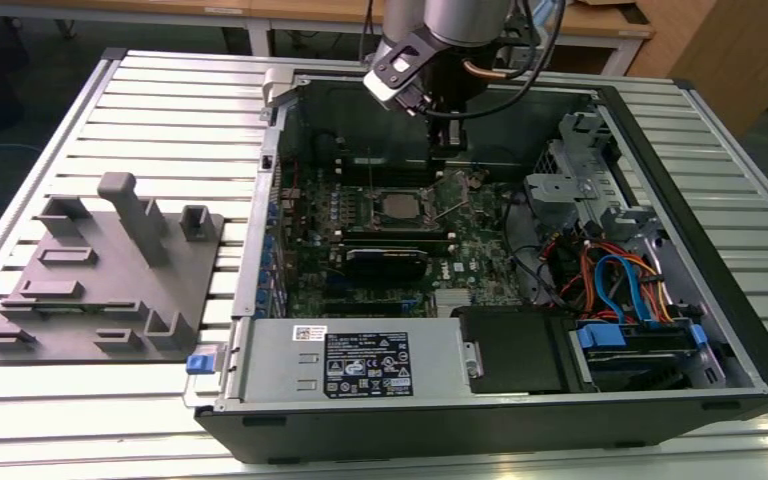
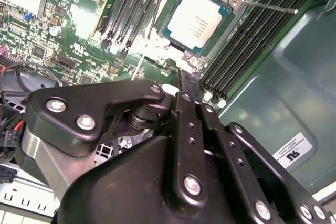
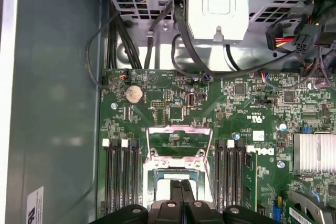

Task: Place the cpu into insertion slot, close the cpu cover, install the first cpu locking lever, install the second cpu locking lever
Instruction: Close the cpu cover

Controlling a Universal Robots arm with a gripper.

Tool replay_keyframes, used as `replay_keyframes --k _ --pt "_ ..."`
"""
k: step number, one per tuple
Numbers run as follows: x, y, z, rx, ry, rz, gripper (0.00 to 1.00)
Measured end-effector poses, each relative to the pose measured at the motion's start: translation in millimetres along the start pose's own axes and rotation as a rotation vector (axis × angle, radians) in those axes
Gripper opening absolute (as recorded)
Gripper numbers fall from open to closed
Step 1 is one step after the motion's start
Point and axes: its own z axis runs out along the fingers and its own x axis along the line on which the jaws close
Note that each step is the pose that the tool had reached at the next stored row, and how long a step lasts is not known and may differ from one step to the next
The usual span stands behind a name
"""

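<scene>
The gripper [image 2: 187, 76] hangs with its jaws closed and empty, well above the board, off to one side of the insertion slot [image 3: 177, 173], where the cpu [image 2: 195, 20] lies seated flat, silver top up. Just beyond it the cpu cover [image 3: 179, 129] stands swung up, clear of the chip, between the memory slots [image 3: 122, 177] on the motherboard [image 3: 247, 108]. The open computer case [image 1: 491, 440] rests on a slatted table [image 1: 157, 100].

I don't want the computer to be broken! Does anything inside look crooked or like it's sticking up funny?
Nothing looks broken. The cpu cover stands flipped up instead of lying over the cpu, and a thin metal lever sticks out sideways past it.
</scene>
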Motion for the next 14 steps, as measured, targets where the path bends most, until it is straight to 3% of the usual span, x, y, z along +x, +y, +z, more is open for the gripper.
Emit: replay_keyframes --k 1,3,14 --pt "0.0 1.5 0.0 0.0075 -0.0002 0.000 0.10" --pt "0.0 3.5 0.0 0.0122 -0.0003 0.000 0.10" --pt "0.0 14.1 1.4 0.0121 0.0000 0.001 0.10"
